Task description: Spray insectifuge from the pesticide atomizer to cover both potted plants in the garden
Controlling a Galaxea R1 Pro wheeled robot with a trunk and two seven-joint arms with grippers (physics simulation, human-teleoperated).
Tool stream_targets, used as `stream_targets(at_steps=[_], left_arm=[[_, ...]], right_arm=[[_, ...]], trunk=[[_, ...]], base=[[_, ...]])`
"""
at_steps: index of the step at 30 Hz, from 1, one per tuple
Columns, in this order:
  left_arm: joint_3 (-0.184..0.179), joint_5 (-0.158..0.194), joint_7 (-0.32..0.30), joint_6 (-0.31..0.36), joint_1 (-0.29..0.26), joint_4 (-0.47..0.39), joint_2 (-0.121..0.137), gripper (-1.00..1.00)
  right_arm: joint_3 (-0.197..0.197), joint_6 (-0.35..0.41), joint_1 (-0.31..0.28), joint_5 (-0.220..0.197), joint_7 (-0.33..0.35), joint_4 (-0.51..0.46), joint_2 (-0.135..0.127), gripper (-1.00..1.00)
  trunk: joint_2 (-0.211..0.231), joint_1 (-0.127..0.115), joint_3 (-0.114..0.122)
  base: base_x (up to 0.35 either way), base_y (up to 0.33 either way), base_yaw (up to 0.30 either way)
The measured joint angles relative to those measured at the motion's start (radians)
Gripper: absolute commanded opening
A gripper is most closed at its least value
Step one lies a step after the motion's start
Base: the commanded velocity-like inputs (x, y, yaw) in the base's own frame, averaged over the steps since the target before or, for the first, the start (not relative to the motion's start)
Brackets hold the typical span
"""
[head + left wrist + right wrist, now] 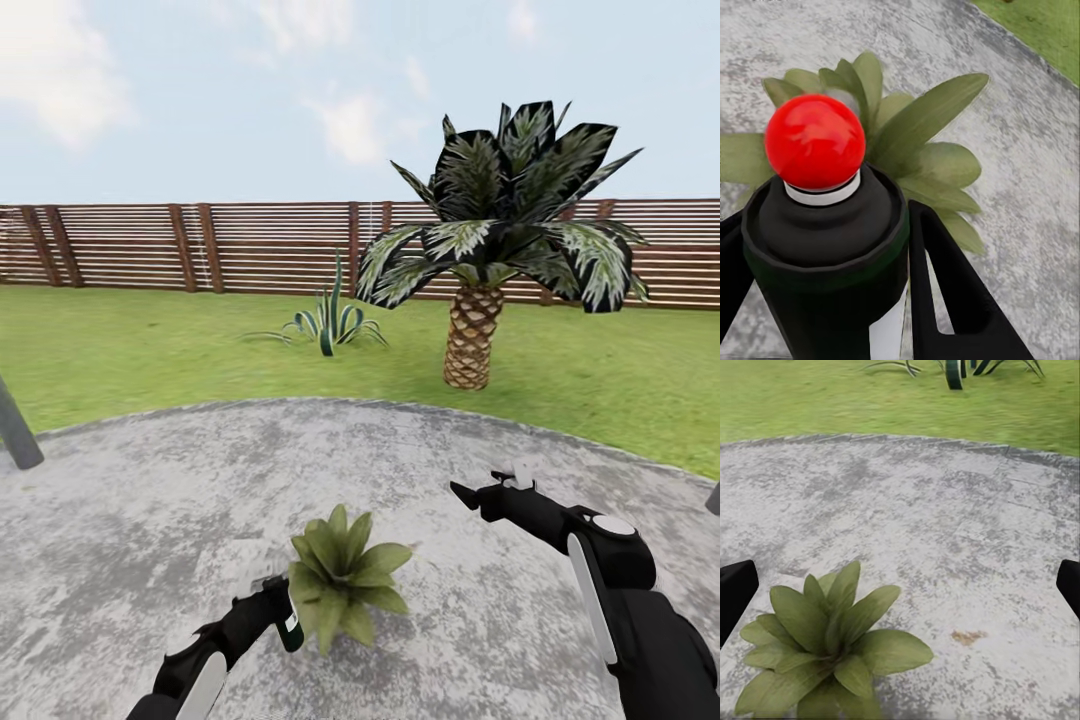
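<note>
One potted plant (343,575) just beside left hand (272,600) — clamped on pesticide atomizer (821,247), right hand (482,492) apart

Landmark: potted plant (342,575), standing on the round patio (150,500).
Bottle (290,628): held in the left pincer (268,605), near the plant's left side.
Right pincer (490,488): right of the plant, well apart.
Lawn (150,350): behind the patio.
Striped bush (330,322): far behind the plant.
Palm (480,260): behind it, to the right.
Fence (200,245): behind everything.
</note>
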Motion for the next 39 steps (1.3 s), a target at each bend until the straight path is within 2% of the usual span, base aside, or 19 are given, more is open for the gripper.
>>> stream_targets(at_steps=[24,39], left_arm=[[-0.001,-0.005,0.005,-0.005,0.0,0.001,0.0,-1.0],[0.0,-0.004,0.006,-0.007,0.0,0.002,0.0,-1.0]], right_arm=[[0.005,0.001,0.001,0.0,0.0,0.0,0.0,1.0],[0.005,0.003,0.005,0.0,0.001,0.0,0.0,1.0]], trunk=[[0.0,0.0,0.0],[0.0,0.0,0.0]], base=[[-0.003,-0.342,0.291],[0.0,-0.342,0.022]])
